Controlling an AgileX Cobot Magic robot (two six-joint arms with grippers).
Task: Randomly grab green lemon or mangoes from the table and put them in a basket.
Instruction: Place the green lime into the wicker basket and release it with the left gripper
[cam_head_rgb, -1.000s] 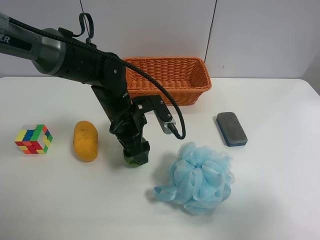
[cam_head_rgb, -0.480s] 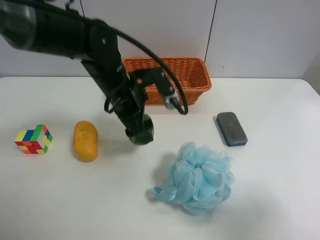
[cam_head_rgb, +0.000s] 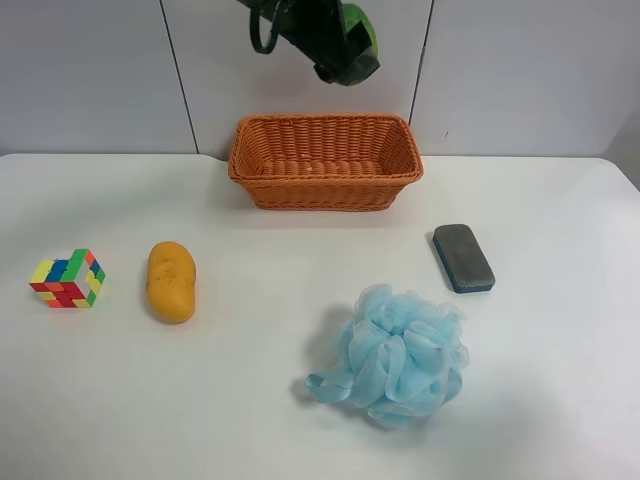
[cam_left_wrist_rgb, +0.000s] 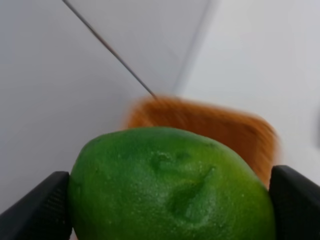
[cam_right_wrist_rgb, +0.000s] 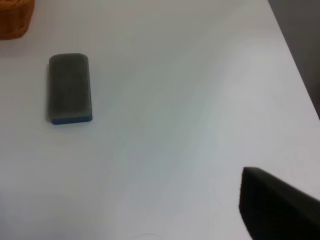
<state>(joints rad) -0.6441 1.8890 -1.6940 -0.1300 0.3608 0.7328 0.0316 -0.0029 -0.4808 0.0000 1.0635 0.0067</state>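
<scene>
Lemon (cam_left_wrist_rgb: 167, 180), one, clamped between the two fingers (cam_left_wrist_rgb: 35, 210) of the left gripper (cam_left_wrist_rgb: 170, 207), with one basket (cam_head_rgb: 325, 160) blurred beyond them and one mango (cam_head_rgb: 171, 281) on the table (cam_head_rgb: 560, 380) well apart; right gripper (cam_right_wrist_rgb: 280, 210) shows one dark corner only, its state indeterminable.

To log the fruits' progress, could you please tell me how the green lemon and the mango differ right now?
The green lemon is green and round-oval; the mango is yellow-orange and longer. The lemon is clamped in the left gripper, off the table; the mango lies on the table, untouched. Both are fruits, and neither is in the basket yet.
</scene>
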